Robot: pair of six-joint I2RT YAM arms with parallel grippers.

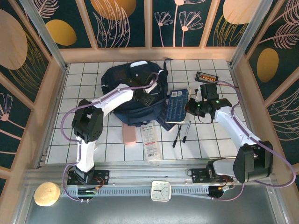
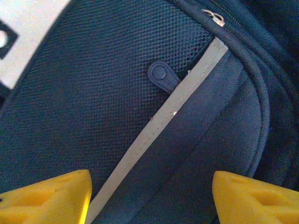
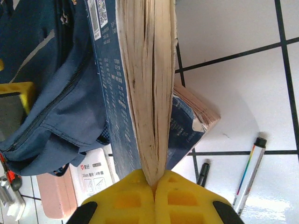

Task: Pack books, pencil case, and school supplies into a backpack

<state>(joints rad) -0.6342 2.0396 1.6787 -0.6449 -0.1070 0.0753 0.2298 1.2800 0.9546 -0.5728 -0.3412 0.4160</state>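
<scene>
Left claw (image 2: pixel 152 198) wide open over backpack (image 2: pixel 84 107), right claw (image 3: pixel 154 183) clamped on navy book (image 3: pixel 145 79)

Bare tiles (image 1: pixel 86 79) left of backpack (image 1: pixel 117 77); book (image 1: pixel 177 103) blocks right.

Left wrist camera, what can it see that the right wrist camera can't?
The left wrist view looks closely at a mesh pocket with a round rubber tab on it. The left gripper is open over it.

The right wrist view has the right gripper shut on the navy book. It also has two pens, the pink pencil case, the white booklet and the tiled table.

Both views show the blue backpack, its grey stripe and yellow gripper fingers.
</scene>
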